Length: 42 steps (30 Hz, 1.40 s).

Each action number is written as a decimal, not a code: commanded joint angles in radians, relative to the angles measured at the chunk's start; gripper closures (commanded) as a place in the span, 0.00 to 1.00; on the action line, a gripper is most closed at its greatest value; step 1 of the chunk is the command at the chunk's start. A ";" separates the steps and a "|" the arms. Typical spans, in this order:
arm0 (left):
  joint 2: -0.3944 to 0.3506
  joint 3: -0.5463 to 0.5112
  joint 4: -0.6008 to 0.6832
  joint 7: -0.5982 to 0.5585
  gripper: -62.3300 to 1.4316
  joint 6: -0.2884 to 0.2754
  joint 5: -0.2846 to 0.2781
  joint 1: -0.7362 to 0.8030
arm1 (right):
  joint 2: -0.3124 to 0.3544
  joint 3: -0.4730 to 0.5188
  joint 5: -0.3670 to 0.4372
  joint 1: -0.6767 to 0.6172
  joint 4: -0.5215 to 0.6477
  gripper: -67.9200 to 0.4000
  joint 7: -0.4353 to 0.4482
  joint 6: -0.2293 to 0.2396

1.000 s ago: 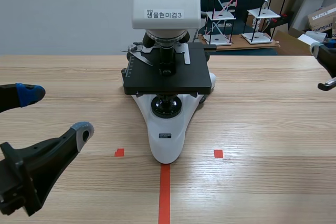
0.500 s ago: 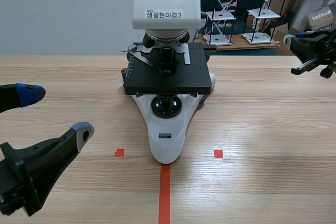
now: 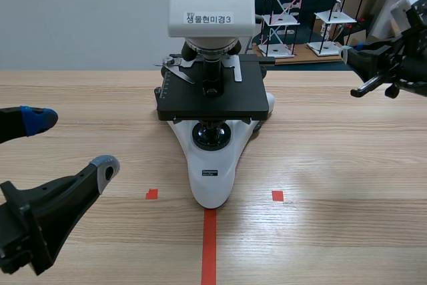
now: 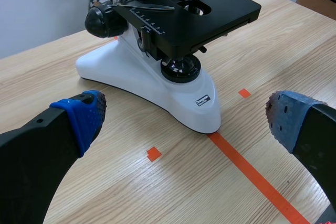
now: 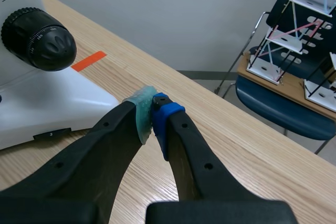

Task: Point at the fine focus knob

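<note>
bright, even indoor light falls from overhead. the pale wooden table [image 3: 333, 158] is evenly lit, with only a soft, faint shadow around the white microscope base [image 3: 211, 179]. the black stage [image 3: 213, 103] shades the parts beneath it. a dull sheen sits on the black focus knob [image 5: 39, 38].

blk ribbed fine focus knob [image 5: 51, 42], microscope [image 5: 37, 100] side
</note>
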 commanded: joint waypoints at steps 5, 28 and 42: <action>0.005 -0.003 0.006 -0.013 0.00 -0.001 -0.009 0.007 | 0.017 0.002 0.004 0.018 0.017 0.99 0.018 0.000; 0.005 -0.003 0.006 -0.013 0.00 -0.001 -0.009 0.007 | 0.016 -0.023 -0.006 0.017 0.017 0.99 -0.001 0.000; 0.005 -0.003 0.006 -0.013 0.00 -0.001 -0.009 0.007 | 0.014 -0.030 -0.006 0.018 0.017 0.99 0.000 0.000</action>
